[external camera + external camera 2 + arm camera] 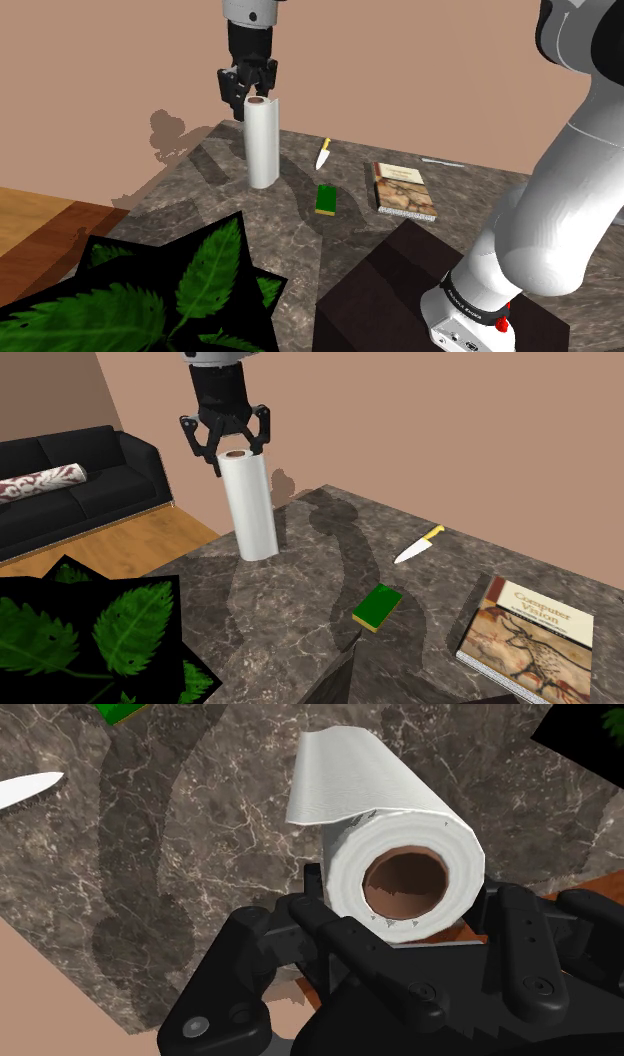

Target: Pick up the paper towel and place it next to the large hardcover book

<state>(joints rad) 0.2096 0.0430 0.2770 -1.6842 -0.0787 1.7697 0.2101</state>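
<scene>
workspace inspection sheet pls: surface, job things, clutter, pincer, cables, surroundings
surface: dark marble tabletop, veined
job's things: white paper towel roll standing upright on the tabletop; Computer Vision book lying flat, well apart from the roll
clutter: yellow-handled knife and small green block between roll and book
grippers: black pincer at the roll's top end
cables: nothing seen
surroundings: black sofa with patterned bolster, wood floor, leafy plant
</scene>
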